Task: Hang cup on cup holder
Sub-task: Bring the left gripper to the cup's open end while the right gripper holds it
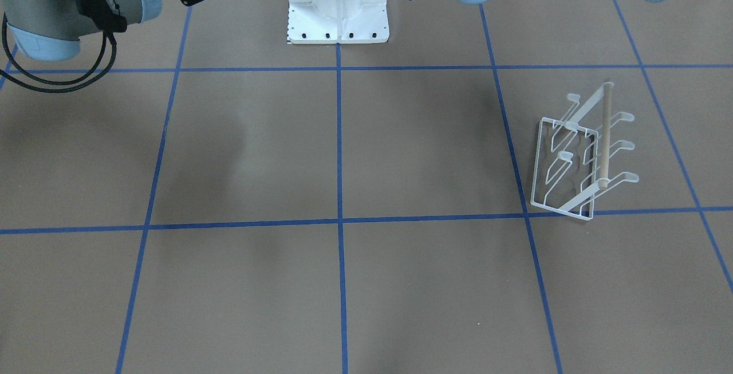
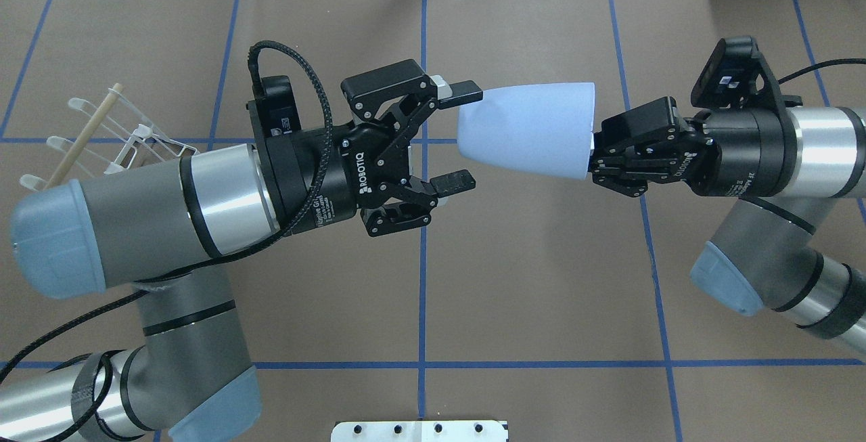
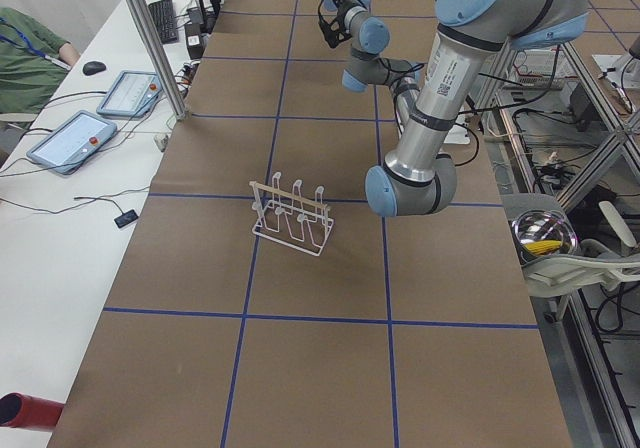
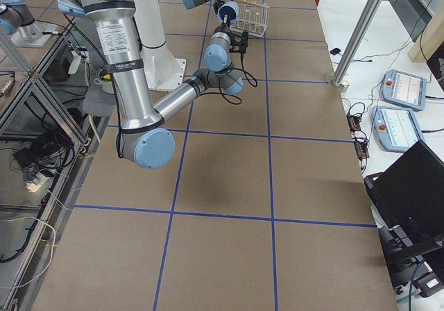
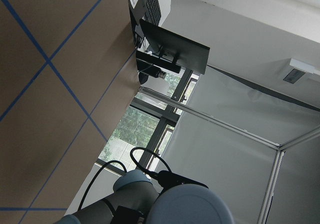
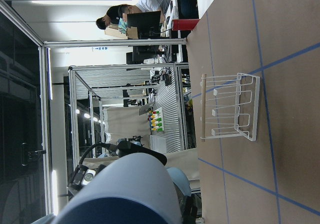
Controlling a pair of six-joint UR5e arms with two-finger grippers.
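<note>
The cup (image 2: pixel 528 129) was in the air above the middle of the tabletop (image 1: pixel 401 150), in front of the robot's side edge. It lay on its side. Its long axis ran along the tabletop's length, from the left end to the right end. The narrow closed bottom pointed to the left end and the wide rim to the right end. The inside of the cup could be seen.

The right end effector (image 2: pixel 597 151) was closed on the rim of the cup and carried it. The left end effector (image 2: pixel 472 137) was wide open and held nothing. The narrow bottom of the cup was between its fingertips; if the upper finger (image 2: pixel 463 92) touched the cup, I cannot tell.

The cup holder (image 1: pixel 578 199) stood upright on the left part of the tabletop, away from the edges. Its wooden rod (image 1: pixel 603 139) ran roughly across the tabletop's width.
</note>
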